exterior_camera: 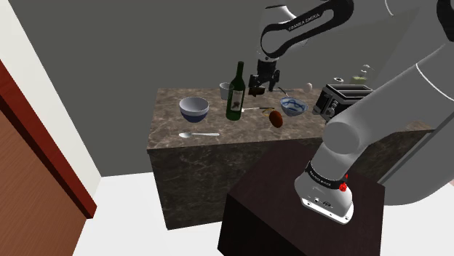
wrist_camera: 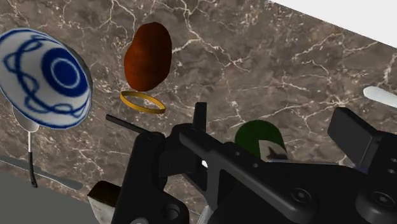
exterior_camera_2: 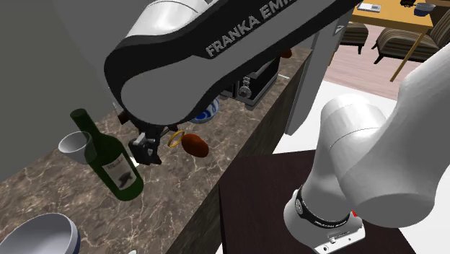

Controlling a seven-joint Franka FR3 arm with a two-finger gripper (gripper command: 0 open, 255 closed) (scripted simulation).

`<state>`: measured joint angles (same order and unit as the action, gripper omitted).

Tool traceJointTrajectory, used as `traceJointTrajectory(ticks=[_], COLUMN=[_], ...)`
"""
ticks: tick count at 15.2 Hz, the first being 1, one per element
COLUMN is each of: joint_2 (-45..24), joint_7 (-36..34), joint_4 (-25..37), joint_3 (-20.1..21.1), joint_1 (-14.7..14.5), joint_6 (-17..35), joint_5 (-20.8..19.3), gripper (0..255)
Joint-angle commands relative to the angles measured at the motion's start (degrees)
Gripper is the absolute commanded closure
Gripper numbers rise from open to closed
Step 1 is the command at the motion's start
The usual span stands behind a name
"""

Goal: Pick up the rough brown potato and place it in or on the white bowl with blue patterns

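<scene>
While the white arm stretches out over the marble worktop [exterior_camera: 169,120], we catch its black hand [exterior_camera: 258,87] hanging above the surface, fingers spread apart and gripping nothing. The brown potato [exterior_camera: 276,118] lies on the worktop toward the edge nearest the stand, apart from the hand, just to the shoulder view's right of it and lower. We spot a thin gold ring [wrist_camera: 142,102] lying flat right beside the potato, on the side facing the hand. The white bowl with blue patterns [exterior_camera: 292,108] stands upright near the potato, further to the shoulder view's right, close but not touching it. On the hand's other side a dark green bottle [exterior_camera: 236,93] stands upright, with a pale cup [exterior_camera: 226,90] just behind it. Further to the shoulder view's left we have a second, bluish-white bowl [exterior_camera: 193,109], a white spoon [exterior_camera: 198,135] lying in front of it. A toaster [exterior_camera: 340,98] sits at the worktop's right end in that view.
</scene>
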<state>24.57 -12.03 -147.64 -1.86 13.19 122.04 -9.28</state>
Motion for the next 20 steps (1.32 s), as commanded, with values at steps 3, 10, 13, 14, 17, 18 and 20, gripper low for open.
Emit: traceJointTrajectory(ticks=[3, 10, 13, 14, 17, 18, 20], joint_2=[-5.6, -17.1, -22.2, -23.9, -26.5, -27.2, -28.6], joint_7=[-3.8, -12.3, -16.4, -17.8, -19.6, -19.9, -20.5], joint_4=[-1.3, -1.2, -0.5, -0.1, 0.2, 0.0, -0.1], joint_3=[-0.7, -2.4, -3.7, -4.2, -5.0, -5.2, -5.6], joint_1=[3.4, 9.1, 11.2, 11.9, 12.6, 12.8, 13.1], joint_6=[5.1, 12.9, 15.6, 16.5, 18.2, 19.0, 20.6], joint_5=[-4.0, -12.2, -16.1, -17.5, -19.4, -19.8, -20.8], gripper=[0, 0, 0, 0, 0, 0, 0])
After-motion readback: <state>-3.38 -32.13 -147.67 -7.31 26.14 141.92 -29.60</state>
